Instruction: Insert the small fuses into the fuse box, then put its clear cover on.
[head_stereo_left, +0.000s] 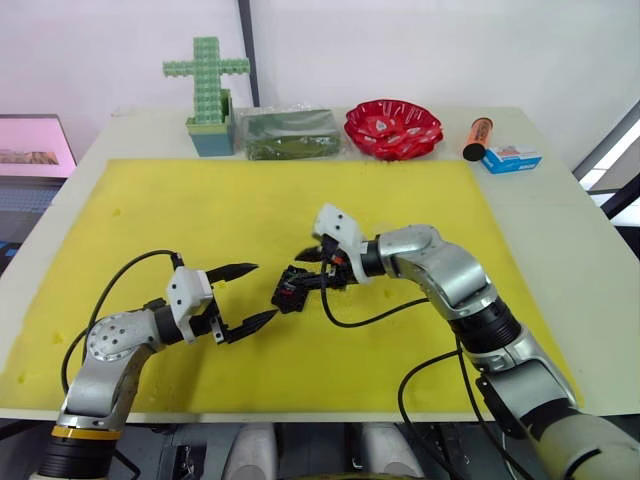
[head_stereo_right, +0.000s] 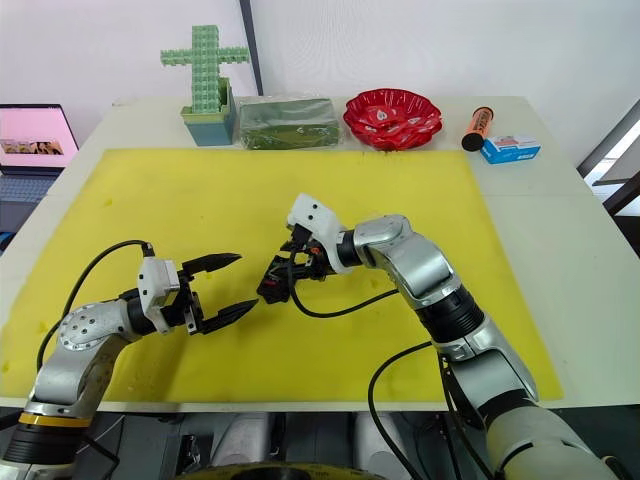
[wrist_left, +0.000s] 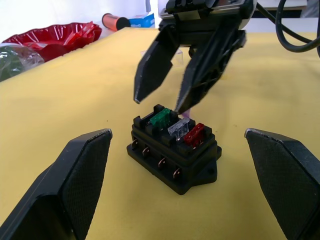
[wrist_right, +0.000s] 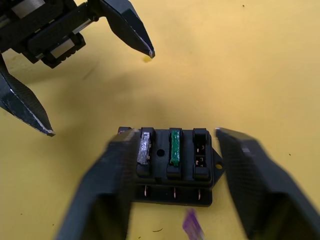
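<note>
The small black ribbed plastic fuse box (wrist_left: 174, 156) sits near the centre of the yellow foam mat (head_stereo_left: 250, 210), between the two grippers. The green blade fuse (wrist_left: 162, 119), grey-white fuse (wrist_left: 178, 128) and red fuse (wrist_left: 192, 135) stand seated in its slots; one slot looks empty. The purple fuse (wrist_right: 192, 223) lies flat on the mat just beside the box. The right gripper (wrist_left: 159, 102) hovers directly above the box, fingers parted narrowly, empty. The left gripper (head_stereo_left: 246, 296) waits nearby, spread wide, empty. The purple fuse is judged light, rigid and slippery; take it across its flat faces. The box's long axis runs roughly across the right fingers.
</note>
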